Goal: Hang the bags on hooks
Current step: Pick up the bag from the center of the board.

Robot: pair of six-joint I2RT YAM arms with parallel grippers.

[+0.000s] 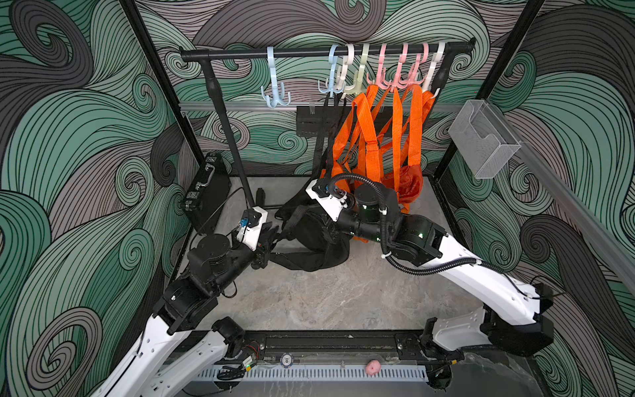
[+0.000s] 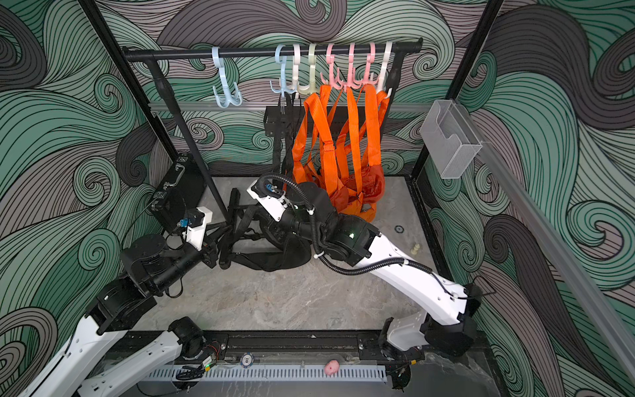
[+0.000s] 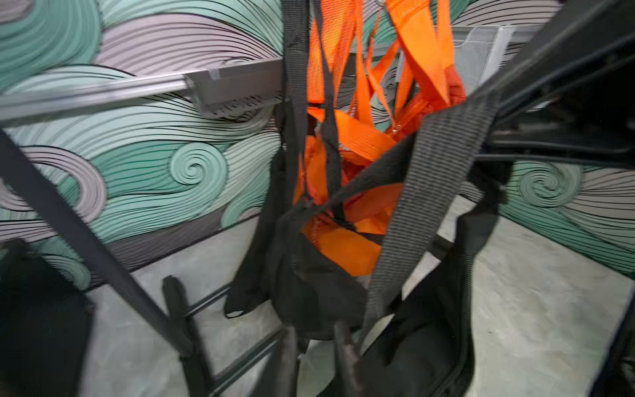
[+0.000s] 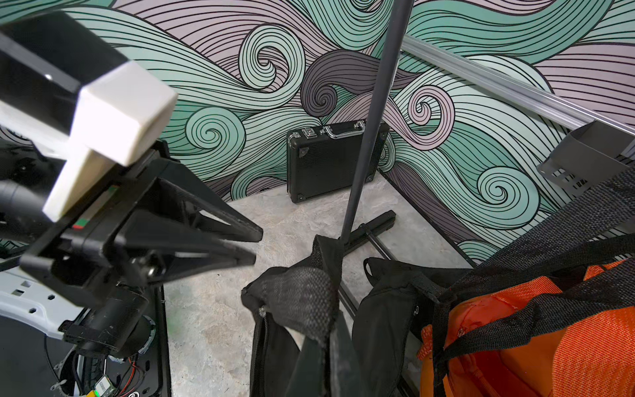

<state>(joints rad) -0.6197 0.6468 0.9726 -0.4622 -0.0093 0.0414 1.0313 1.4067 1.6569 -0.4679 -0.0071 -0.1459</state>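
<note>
A black bag [image 1: 309, 249] [image 2: 271, 261] lies slumped on the stone floor between my two arms. My right gripper [image 4: 328, 347] is shut on a fold of its black fabric [image 4: 299, 302]; in both top views the right wrist hides those jaws. My left gripper [image 1: 271, 237] [image 4: 256, 248] hovers open just left of the bag, and floor shows between its blurred fingers [image 3: 347, 357]. A grey-black strap [image 3: 429, 178] runs past them, not pinched. A lone light blue hook [image 1: 276, 92] [image 2: 225, 94] hangs bare on the black rail [image 1: 240, 53].
Orange bags [image 1: 378, 137] and black straps [image 1: 326, 137] crowd the hooks at the rail's right end. The rack's slanted pole [image 1: 230, 137] and foot stand close to my left gripper. A black briefcase [image 1: 206, 192] leans on the left wall. A mesh box [image 1: 484, 137] juts from the right wall.
</note>
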